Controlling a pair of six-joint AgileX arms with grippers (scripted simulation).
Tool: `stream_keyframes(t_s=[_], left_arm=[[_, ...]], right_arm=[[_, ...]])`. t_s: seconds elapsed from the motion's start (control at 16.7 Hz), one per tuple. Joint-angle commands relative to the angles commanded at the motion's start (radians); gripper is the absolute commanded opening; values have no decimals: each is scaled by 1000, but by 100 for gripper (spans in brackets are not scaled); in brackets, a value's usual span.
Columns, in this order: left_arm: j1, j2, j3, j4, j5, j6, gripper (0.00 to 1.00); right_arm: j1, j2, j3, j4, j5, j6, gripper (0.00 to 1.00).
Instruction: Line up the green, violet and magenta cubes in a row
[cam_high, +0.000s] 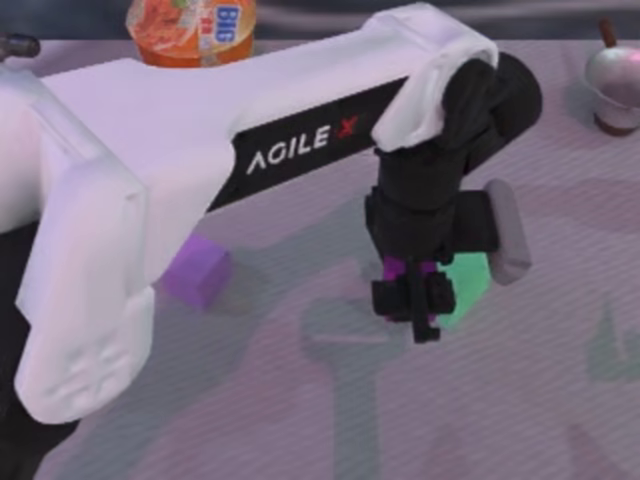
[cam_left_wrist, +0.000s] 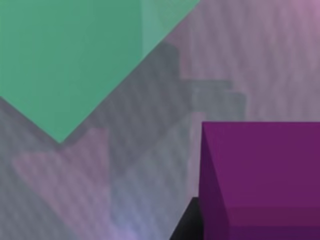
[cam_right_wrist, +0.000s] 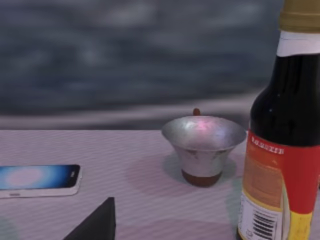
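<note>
Hanging over the table's middle with the left gripper (cam_high: 414, 297) pinching the magenta cube (cam_left_wrist: 260, 175), just beside the green cube (cam_high: 466, 285) toward the top view's left. Leaving the violet cube (cam_high: 198, 272) well apart further left, nearer this arm. Right gripper not showing in the top view.

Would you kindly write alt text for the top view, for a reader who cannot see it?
The left gripper hangs mid-table, holding the magenta cube beside the green cube. The violet cube sits apart toward the table's left, partly under the white arm. An orange tub and a metal bell stand at the far edge.
</note>
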Motion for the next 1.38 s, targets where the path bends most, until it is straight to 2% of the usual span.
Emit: stream_keyframes(t_s=[0.12,0.24,0.54,0.96,1.26,1.38], left_arm=[[-63,24,55,-18,-2,-54,0],[-84,32,75,-25,-3,-74,0],[-82,29,69,-19,-2,-72,0],[-85,80,-86,188,-1,-78,0],[-88,88,-106,212,-2,-77,0],[-88,88,-106,212,-2,-77,15]], right_arm=[[0,0,0,0,0,0,100],[0,0,0,0,0,0,100],[0,0,0,0,0,0,100],[0,0,0,0,0,0,100],[0,0,0,0,0,0,100],[0,0,0,0,0,0,100]])
